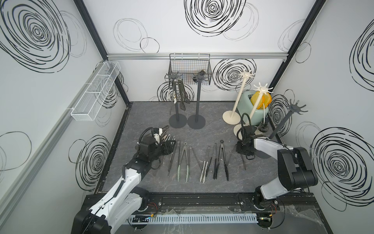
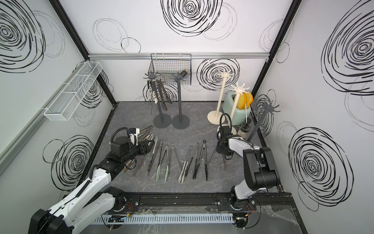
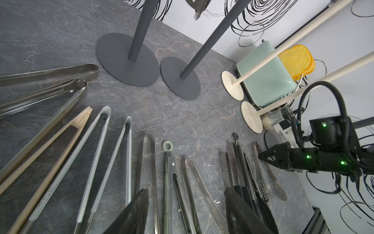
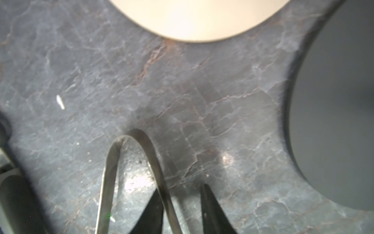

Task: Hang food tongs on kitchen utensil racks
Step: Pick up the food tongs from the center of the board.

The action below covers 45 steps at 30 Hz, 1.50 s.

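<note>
Right end effector (image 4: 180, 188) sat low over grey marbled worktop (image 4: 182, 91), jaws part-open, straddling one arm of plain steel tongs (image 4: 139, 135), unclamped, at right end of row of loose tongs (image 1: 203, 172). Left end effector (image 3: 186, 190) gaped wide, empty, above row's left part. Others hung on far-left dark grey pole rack (image 1: 177, 115).

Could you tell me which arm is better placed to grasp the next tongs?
Right: the right gripper straddles one arm of steel tongs lying on the table; the left gripper hovers open.

No readable text, label or number (walls (image 1: 172, 30) carry only swirls).
</note>
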Each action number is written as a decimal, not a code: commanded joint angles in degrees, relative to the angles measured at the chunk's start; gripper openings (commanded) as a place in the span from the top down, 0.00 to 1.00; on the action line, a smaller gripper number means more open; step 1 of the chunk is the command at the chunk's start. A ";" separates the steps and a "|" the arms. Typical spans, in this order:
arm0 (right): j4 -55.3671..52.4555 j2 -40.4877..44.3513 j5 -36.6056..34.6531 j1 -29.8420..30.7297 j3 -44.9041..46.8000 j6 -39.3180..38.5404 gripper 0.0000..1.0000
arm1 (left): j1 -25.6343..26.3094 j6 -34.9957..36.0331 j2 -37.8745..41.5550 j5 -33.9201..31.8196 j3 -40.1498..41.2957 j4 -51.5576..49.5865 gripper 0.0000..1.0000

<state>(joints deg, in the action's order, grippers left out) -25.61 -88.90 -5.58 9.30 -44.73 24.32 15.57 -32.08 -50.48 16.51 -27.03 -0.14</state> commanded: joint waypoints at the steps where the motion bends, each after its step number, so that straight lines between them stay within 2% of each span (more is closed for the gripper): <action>1: 0.15 -2.81 1.28 -0.25 2.51 0.39 0.79 | -0.59 0.35 0.02 0.63 -1.19 2.16 0.36; 10: 0.17 -4.17 0.00 -0.39 1.39 -1.42 1.00 | -0.63 0.25 -0.05 0.71 -1.18 2.16 0.36; 17: -4.46 -2.10 -4.02 -0.51 -4.77 -4.71 1.00 | -0.48 -0.11 0.47 1.65 -0.41 3.72 0.36; 21: -6.56 2.29 -6.07 -0.43 -10.03 -6.73 1.00 | 0.12 -0.35 0.91 1.52 0.31 5.54 0.36; 25: -5.37 8.30 -5.17 1.02 -16.22 -9.90 1.00 | 1.10 -0.20 1.18 1.39 1.01 7.74 0.37; 29: 2.38 13.84 4.51 3.85 -20.51 -18.36 1.00 | 2.45 0.60 1.68 0.51 1.60 9.70 0.37; 32: 17.04 18.88 10.95 6.84 -17.85 -24.35 1.00 | 3.35 0.92 2.37 0.10 2.44 11.59 0.37; 34: 26.37 21.00 18.04 7.39 -16.21 -26.95 1.00 | 4.02 0.89 2.90 0.10 3.09 13.16 0.37; 39: 30.70 14.53 30.45 7.14 -24.15 -29.99 1.00 | 6.49 1.88 3.79 -1.48 3.56 14.21 0.37; 45: 32.65 4.13 38.73 6.62 -35.39 -32.31 1.00 | 8.22 2.41 4.34 -3.04 4.24 15.49 0.37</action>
<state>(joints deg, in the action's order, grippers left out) 2.98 -81.71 25.52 16.38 -75.29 -5.04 23.24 -30.50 -46.96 15.00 -23.51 11.14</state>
